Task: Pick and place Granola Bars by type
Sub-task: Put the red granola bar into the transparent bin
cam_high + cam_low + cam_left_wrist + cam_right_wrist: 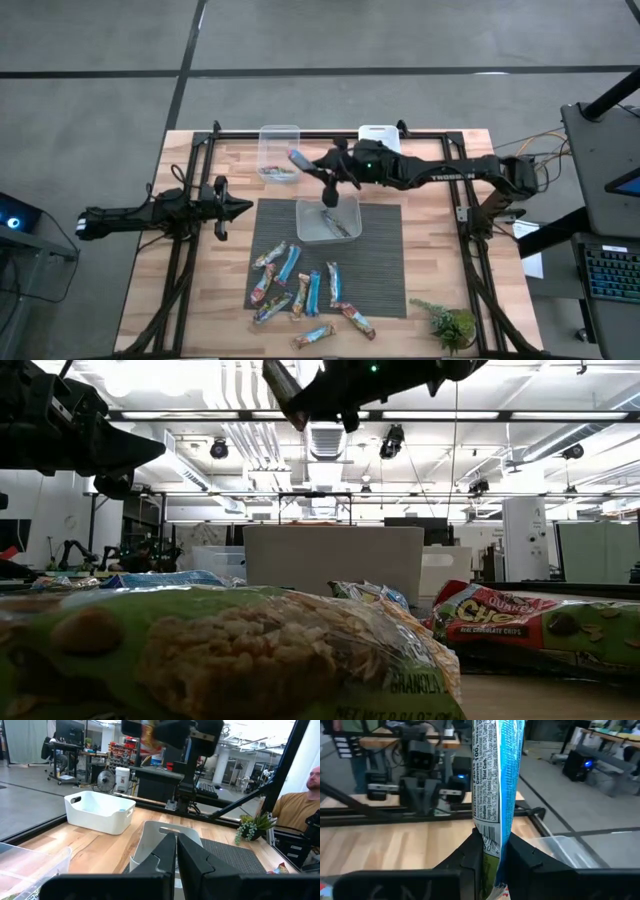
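Observation:
Several granola bars (pixel 300 290), blue and multicoloured, lie flat on the dark mat near the table's near edge. In the low view they fill the foreground (pixel 250 650). One more bar (pixel 342 226) lies in the clear tub (pixel 328 220) on the mat. My right gripper (pixel 322 172) is raised between this tub and the far clear tub (pixel 278 148), shut on a blue bar (pixel 299 159). My left gripper (pixel 240 208) hovers shut and empty at the mat's left edge; its wrist view shows its shut fingers (pixel 176 842). My right gripper (pixel 492 840) pinches one end of the blue bar (pixel 491 831) between its two fingers. The rest of the bar (pixel 497 765) stands up from the fingertips, at a steep angle to them. It is lifted clear of the table, and its free end (pixel 280 385) points up.
A white bin (pixel 378 135) stands at the table's far edge, right of the far clear tub, which holds a bar (pixel 278 173). A small green plant (pixel 447 323) sits at the near right corner. A person (pixel 300 805) sits beyond the table.

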